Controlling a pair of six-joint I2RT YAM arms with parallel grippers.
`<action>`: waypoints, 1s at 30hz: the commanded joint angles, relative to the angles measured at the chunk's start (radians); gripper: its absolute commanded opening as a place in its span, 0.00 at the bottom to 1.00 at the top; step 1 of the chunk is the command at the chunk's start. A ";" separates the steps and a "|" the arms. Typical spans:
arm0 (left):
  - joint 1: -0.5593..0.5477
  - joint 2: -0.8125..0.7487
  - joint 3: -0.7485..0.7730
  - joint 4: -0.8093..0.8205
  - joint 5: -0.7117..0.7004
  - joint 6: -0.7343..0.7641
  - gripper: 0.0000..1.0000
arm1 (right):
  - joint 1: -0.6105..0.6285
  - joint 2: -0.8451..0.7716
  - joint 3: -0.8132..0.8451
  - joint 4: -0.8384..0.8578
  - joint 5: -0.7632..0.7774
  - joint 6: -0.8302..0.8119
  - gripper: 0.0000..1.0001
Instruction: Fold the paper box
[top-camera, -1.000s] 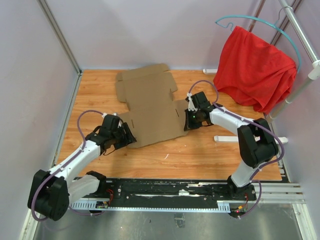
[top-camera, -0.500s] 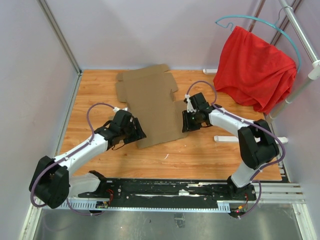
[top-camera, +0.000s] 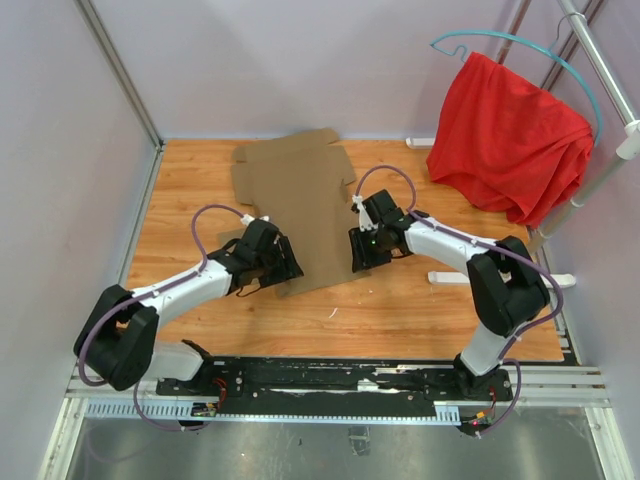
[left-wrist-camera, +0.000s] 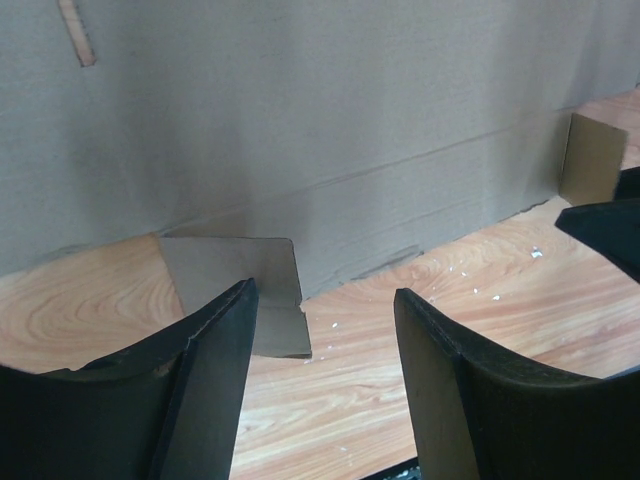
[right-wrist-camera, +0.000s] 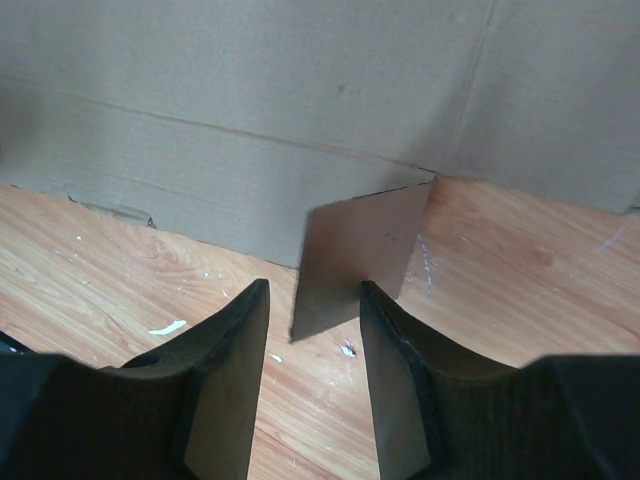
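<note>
The paper box (top-camera: 300, 205) is seen as a largely flat die-cut sheet on the tabletop (top-camera: 420, 310), at the upper middle of the overhead view. It is judged light and thin, stiff across its panels but easily bent at the scored creases, so hold is best taken at the small corner flaps. The left gripper (top-camera: 284, 266) is placed at the sheet's lower left edge and the right gripper (top-camera: 358, 252) at its lower right. Both pairs of fingers are spread apart and nothing is gripped. A raised flap (right-wrist-camera: 358, 250) stands just ahead of the right pair.
</note>
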 joint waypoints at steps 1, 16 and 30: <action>-0.015 0.048 -0.008 0.086 0.006 -0.014 0.62 | 0.027 0.061 0.028 0.006 0.000 0.000 0.43; -0.023 0.189 -0.033 0.154 0.032 -0.016 0.62 | 0.056 0.134 0.054 0.004 0.017 0.013 0.43; -0.029 -0.266 0.145 -0.043 -0.204 0.053 0.66 | 0.057 -0.253 -0.008 -0.122 0.220 0.102 0.68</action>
